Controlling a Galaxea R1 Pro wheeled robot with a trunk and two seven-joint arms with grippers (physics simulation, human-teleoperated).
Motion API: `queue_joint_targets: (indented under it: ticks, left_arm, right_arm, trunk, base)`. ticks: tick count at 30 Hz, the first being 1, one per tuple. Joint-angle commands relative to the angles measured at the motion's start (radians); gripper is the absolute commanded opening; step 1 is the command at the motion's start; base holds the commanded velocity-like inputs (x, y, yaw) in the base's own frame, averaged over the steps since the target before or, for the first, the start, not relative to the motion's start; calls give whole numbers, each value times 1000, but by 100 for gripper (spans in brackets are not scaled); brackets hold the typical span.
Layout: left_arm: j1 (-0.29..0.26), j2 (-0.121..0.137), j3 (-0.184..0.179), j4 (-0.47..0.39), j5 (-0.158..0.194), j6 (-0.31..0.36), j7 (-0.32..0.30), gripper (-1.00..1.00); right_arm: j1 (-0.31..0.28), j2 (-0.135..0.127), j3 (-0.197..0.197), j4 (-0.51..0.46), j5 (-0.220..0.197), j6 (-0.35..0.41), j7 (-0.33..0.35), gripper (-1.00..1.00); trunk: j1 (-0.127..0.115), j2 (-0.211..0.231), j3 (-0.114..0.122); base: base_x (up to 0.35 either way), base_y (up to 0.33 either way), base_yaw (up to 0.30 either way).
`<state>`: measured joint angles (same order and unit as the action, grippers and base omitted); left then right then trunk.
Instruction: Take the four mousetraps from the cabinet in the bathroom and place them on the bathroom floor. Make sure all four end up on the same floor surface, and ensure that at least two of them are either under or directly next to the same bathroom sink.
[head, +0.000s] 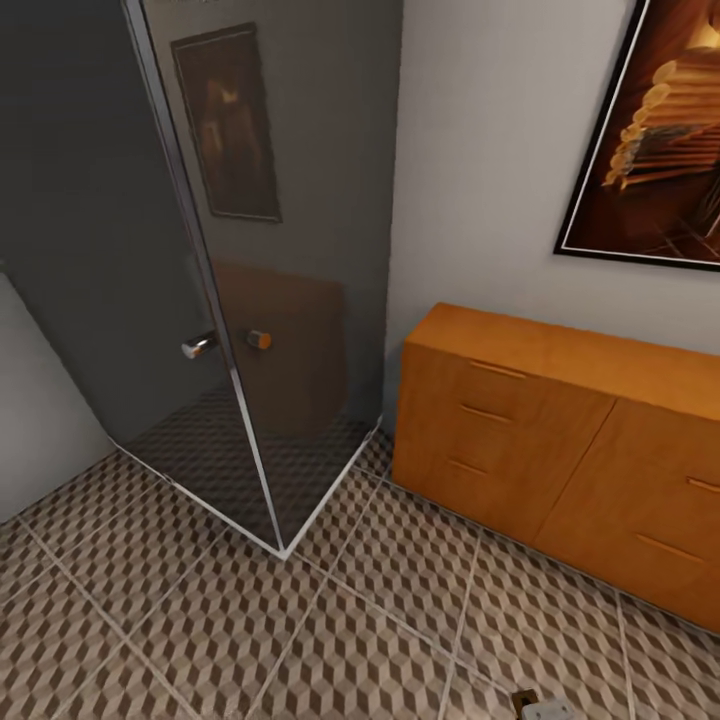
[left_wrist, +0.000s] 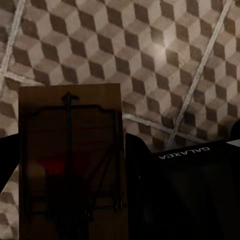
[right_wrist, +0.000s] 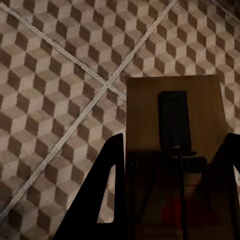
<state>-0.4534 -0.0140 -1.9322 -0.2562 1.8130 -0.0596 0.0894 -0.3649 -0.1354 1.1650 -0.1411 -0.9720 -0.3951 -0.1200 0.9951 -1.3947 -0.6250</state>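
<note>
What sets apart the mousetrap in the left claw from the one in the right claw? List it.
The flat brown wooden mousetrap in the left claw shows a thin dark wire frame across its board; the flat brown wooden mousetrap in the right claw shows a dark rectangular plate above a coiled spring. The left one looks dimmer, the right one brighter at its far end. Both sit between dark fingers over the cube-patterned tile floor, each with a red patch.

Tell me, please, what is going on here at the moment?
The robot is carrying a mousetrap in each end effector above the patterned bathroom floor: one mousetrap in the left end effector, another mousetrap in the right end effector. Ahead stand a glass shower enclosure and an orange drawer cabinet.
</note>
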Motion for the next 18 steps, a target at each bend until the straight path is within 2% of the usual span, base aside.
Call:
queue_joint_targets:
  ticks: [1, 18]
  left_arm:
    - [-1, 0, -8, -3, 3, -5, 10, -100]
    - [-1, 1, -8, -3, 3, -5, 10, -100]
  right_arm:
    - [0, -1, 9, -3, -5, -1, -6, -100]
    - [0, -1, 9, -3, -6, -1, -6, -100]
  trunk:
    - [0, 0, -1]
    - [0, 0, -1]
  base:
    - [0, 0, 286]
    - [0, 0, 286]
